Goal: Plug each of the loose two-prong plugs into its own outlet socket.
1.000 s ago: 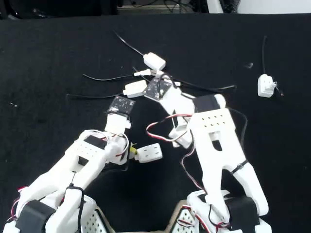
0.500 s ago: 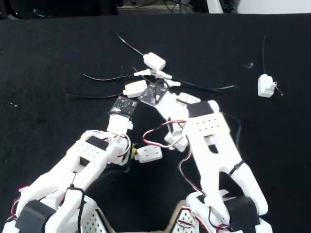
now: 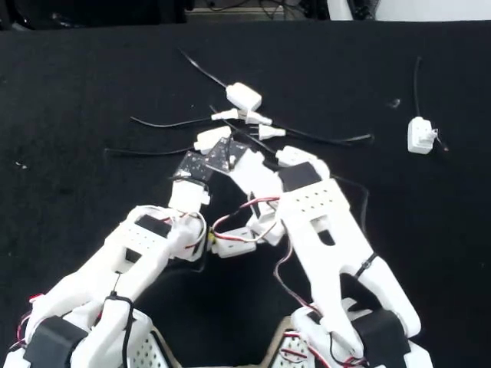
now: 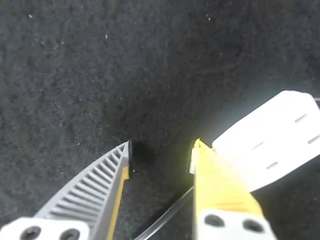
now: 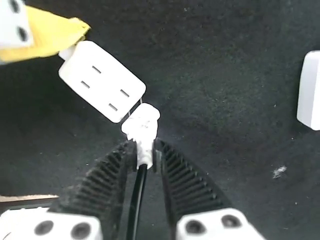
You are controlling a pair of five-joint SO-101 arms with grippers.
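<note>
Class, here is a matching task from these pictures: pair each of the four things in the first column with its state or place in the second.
Column one:
1. left gripper
2. right gripper
3. outlet strip
4. lone white block

Column two:
A. shut on a white plug
B. lies apart from both arms, on the right arm's side of the table
C. open, with nothing between its fingers
D. lies between the two grippers' tips

Pairs: 1-C, 2-A, 3-D, 4-B

Plug [image 5: 142, 127] in the right claw [image 5: 144, 150] sits just beside the outlet block [image 5: 102, 81], left claw [image 4: 160, 157] opposite
</note>
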